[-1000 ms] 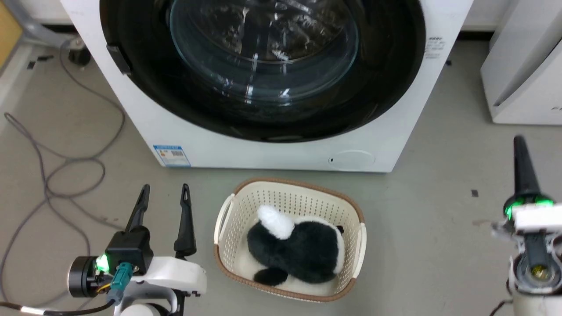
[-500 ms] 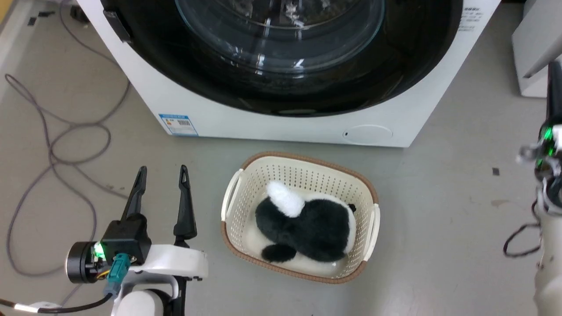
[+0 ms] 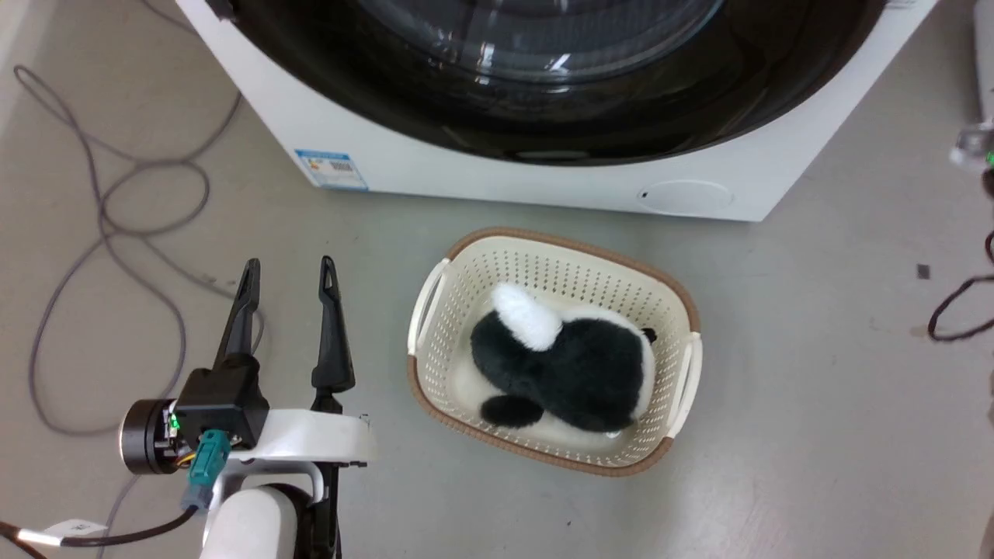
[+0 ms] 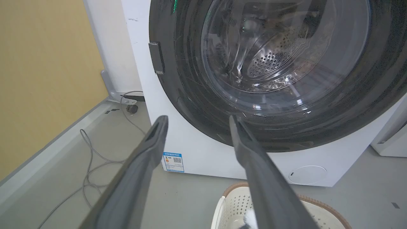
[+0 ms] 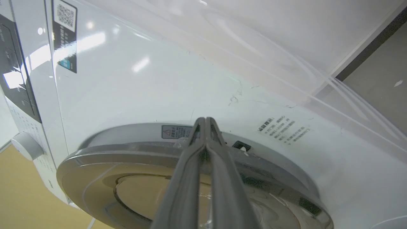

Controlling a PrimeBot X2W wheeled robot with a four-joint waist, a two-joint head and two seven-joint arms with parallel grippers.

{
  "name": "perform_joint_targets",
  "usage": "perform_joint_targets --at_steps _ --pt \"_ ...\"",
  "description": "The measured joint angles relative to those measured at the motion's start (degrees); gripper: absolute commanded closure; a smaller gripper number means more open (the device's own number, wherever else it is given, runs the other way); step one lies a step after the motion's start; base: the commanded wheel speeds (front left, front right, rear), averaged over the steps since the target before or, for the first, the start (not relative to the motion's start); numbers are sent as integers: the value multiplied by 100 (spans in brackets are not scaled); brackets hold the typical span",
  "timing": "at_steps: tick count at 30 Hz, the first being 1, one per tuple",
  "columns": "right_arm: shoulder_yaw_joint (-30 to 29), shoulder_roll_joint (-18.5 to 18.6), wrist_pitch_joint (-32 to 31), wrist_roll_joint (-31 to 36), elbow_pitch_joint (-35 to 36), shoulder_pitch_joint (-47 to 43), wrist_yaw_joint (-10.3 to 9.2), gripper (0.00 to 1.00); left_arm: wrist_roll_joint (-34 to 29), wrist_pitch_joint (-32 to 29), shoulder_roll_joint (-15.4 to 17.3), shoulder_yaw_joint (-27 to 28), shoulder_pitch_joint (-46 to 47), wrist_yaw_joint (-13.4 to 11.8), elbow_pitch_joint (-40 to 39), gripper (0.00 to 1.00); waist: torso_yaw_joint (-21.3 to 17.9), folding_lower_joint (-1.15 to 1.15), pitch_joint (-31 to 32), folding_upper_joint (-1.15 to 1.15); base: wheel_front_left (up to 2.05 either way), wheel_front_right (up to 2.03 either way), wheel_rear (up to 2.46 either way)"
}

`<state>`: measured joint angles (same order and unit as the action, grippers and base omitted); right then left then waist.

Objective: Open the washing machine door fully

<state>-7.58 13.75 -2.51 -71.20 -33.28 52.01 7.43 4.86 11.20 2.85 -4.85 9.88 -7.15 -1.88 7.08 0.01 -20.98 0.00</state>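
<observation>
The washing machine door [image 3: 559, 78] sits slightly ajar at the far side, and your right gripper [image 5: 206, 122], fingers pressed together, points at its rim. With nothing pinched, it may skid off that glossy edge. Your left gripper [image 3: 290, 264] hangs spread, near left.

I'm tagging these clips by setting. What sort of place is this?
Probably a laundry corner of a test room: a big white front-loading washing machine, a cream perforated plastic basket before it, and loose grey cables alongside.
</observation>
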Motion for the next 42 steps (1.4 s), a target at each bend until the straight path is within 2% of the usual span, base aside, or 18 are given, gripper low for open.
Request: perform_joint_targets --at_steps 13,29,34,42 --pt "577 189 -357 -348 -565 777 -1 100 160 156 -1 -130 194 -180 -27 0 214 0 -352 0 0 0 0" --pt "1092 625 -1640 -1477 -733 954 -2 100 198 345 -1 -154 222 -253 8 0 183 0 -376 0 0 0 0" --pt "1205 620 -1782 -1563 -625 798 -33 100 198 349 -1 -123 221 -250 37 0 121 0 -240 0 0 0 0" --pt "1386 408 -1974 -1681 -298 346 -32 100 193 350 -1 -14 164 -224 86 0 -39 -1 21 0 0 0 0"
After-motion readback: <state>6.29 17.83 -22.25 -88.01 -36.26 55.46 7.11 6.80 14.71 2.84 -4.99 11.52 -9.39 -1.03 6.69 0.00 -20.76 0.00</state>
